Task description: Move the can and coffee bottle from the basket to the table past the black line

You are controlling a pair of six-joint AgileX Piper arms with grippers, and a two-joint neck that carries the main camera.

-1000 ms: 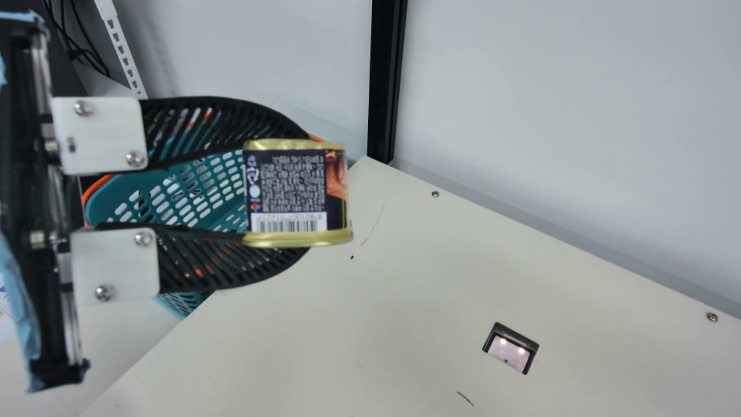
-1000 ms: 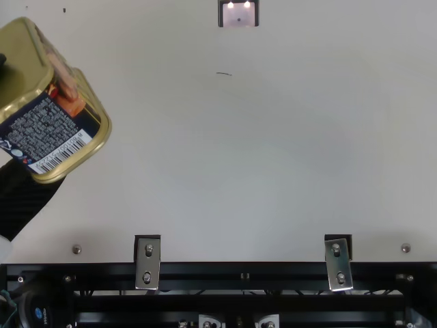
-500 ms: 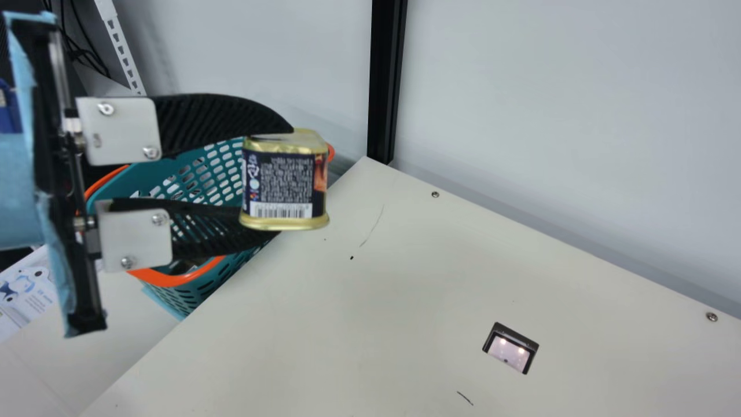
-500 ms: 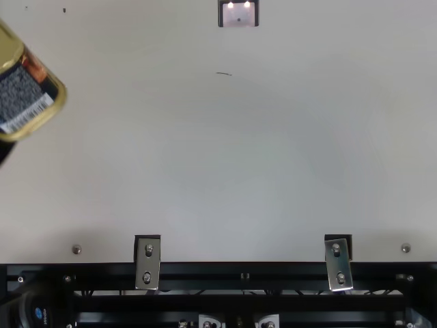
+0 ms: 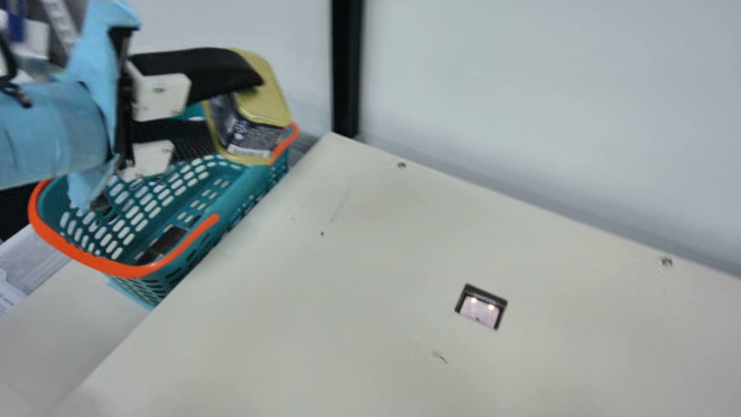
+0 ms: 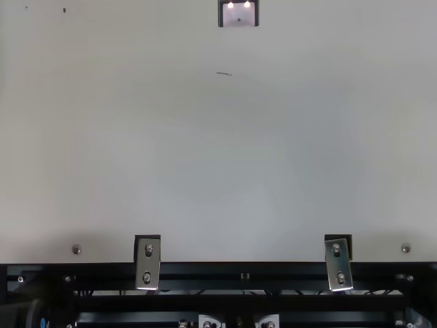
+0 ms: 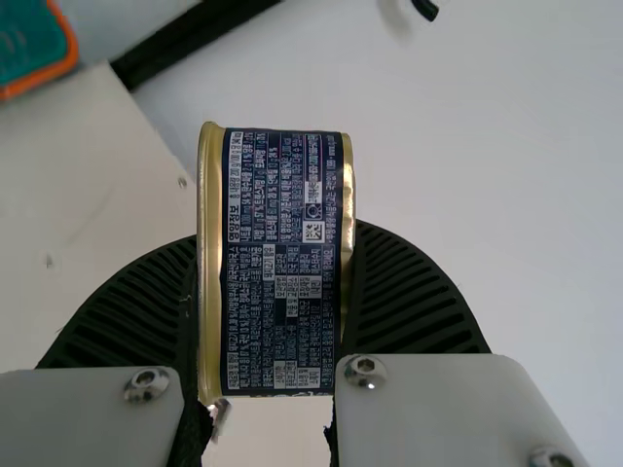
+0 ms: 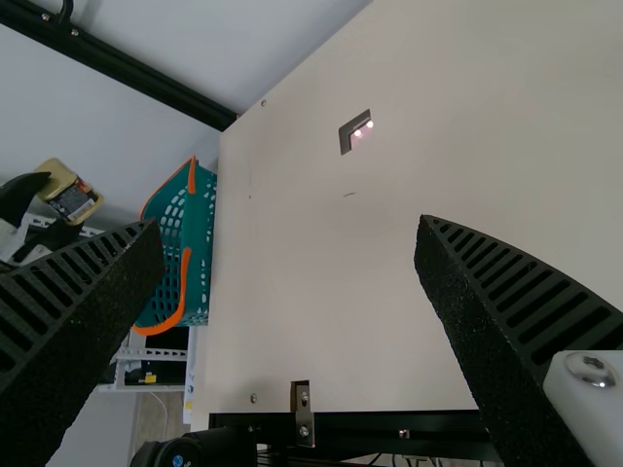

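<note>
Item: rectangular metal can with rounded corners, golden ends and a dark blue printed label. Location: raised, in the left pincer, tilted in the main view, where it overlaps the far rim of the basket. Left pincer: closed on the can, one black ribbed finger against each golden end; the left wrist view has the label side between the two fingers. Left arm: wrapped in light blue covering.

Item: right pincer. Condition: open, its two black ribbed fingers well apart, above the desk in the right wrist view.

Item: teal perforated plastic basket with orange rim. Location: just beside the edge of the desk, on the left side. Contents: a dark object near the bottom, partly hidden; whether it is the coffee bottle cannot be told.

Item: cream flat-topped desk. Fittings: black-framed recess with two small lights; short thin dark mark; long black rail along one side, with two silver metal brackets upon it.

Item: upright black post, against the pale wall, near the corner of the desk.
</note>
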